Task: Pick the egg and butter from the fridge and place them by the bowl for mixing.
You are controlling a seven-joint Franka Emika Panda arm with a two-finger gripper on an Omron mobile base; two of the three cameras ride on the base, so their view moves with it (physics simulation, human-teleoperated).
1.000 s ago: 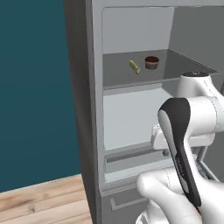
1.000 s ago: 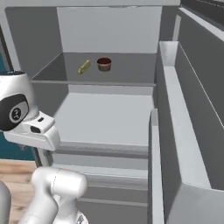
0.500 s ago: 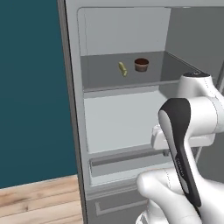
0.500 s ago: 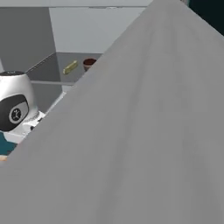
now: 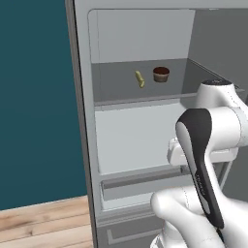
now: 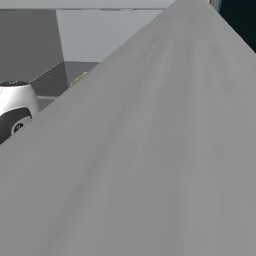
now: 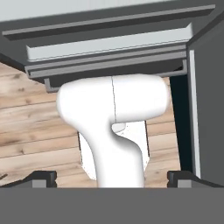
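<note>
The grey fridge (image 5: 83, 126) stands open in front of me. On its upper shelf lies the pale yellow butter (image 5: 139, 79), a thin stick, beside a brown cup-shaped item (image 5: 161, 74). A sliver of the butter (image 6: 77, 79) also peeks past the door in the right base view. The egg and the bowl are out of view. My gripper (image 7: 111, 178) points down at the floor in front of the fridge's bottom drawer (image 7: 109, 52). Its fingertips (image 7: 43, 177) stand wide apart with nothing between them, well below the butter's shelf.
The fridge door (image 6: 175, 150) hangs close in front of the right base camera. A bare white shelf (image 5: 135, 140) lies under the butter's shelf. A teal wall (image 5: 34, 97) is left of the fridge, with wooden floor (image 5: 43, 225) below.
The base has driven, so both base views shifted; the fridge door now covers nearly all of the right base view. The arm keeps its pose.
</note>
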